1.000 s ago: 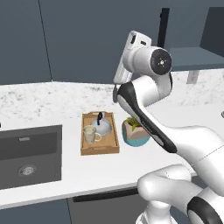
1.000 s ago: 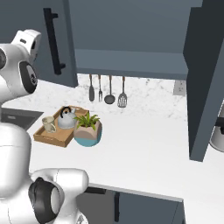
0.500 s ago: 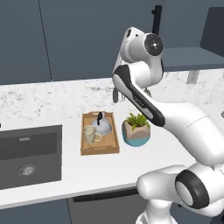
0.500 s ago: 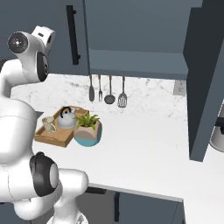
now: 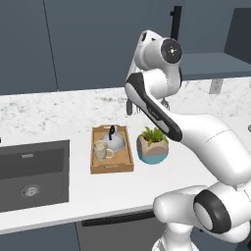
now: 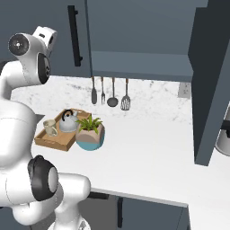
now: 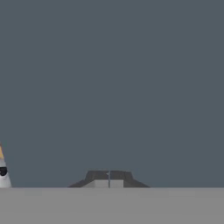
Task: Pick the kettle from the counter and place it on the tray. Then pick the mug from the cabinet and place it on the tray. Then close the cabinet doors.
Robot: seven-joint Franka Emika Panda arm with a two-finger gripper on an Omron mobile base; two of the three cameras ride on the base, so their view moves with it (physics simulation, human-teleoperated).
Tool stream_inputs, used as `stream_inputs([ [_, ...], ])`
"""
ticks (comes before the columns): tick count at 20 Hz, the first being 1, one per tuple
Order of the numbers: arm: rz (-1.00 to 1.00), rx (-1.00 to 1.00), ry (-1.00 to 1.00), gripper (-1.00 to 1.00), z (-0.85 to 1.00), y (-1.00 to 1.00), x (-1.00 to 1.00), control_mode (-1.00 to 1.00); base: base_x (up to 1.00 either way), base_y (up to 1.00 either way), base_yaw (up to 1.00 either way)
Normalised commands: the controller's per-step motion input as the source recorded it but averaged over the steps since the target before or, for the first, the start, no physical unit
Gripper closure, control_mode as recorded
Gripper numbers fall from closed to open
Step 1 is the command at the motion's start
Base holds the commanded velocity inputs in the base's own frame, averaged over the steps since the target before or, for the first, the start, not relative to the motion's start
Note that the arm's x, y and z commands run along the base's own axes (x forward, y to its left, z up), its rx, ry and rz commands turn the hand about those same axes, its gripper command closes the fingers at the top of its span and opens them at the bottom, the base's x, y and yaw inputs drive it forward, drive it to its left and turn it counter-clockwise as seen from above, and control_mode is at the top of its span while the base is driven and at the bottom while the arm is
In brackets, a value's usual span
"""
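Against the slate-blue left cabinet door (image 6: 45, 36) we now see our closed, empty gripper (image 7: 109, 176) swung nearer shut; right door (image 6: 211, 81) remains, wooden tray (image 5: 112, 169) loaded.

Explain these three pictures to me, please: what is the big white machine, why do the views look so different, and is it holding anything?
It is a white robot arm on a drivable base, in a computer-rendered kitchen. Two pictures come from cameras on the base, behind the arm to its left and right. The third looks along its end effector, whose fingers are shut with nothing between them, facing a flat slate-blue surface. On the counter sits a wooden tray carrying the kettle and the mug, with a potted plant beside it. Utensils hang under the cabinet. One cabinet door stands open, at the right of the right base view.
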Motion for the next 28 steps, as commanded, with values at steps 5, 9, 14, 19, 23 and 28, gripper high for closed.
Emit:
stream_inputs([
  [5, 0.0, 0.0, 0.0, 1.0, -0.65, 0.0, 0.85, -1.0, 0.0, 0.0, 0.0],
  [9, 0.0, 0.0, -0.09, 1.0, -0.48, 0.0, 0.33, -1.0, 0.0, 0.0, 0.0],
  [14, 0.0, 0.0, -0.02, 1.0, -0.01, 0.0, -0.72, -1.0, 0.0, 0.0, 0.0],
  [19, 0.0, 0.0, 0.0, 1.0, 0.04, -0.02, -1.0, -1.0, 0.0, 0.0, 0.0],
  [23, -0.02, 0.07, 0.11, 1.0, 0.06, -0.32, -0.79, -1.0, 0.0, 0.0, 0.0],
  [28, 0.0, 0.24, 0.03, 1.0, 0.0, -0.61, -0.13, -1.0, 0.0, 0.0, 0.0],
])
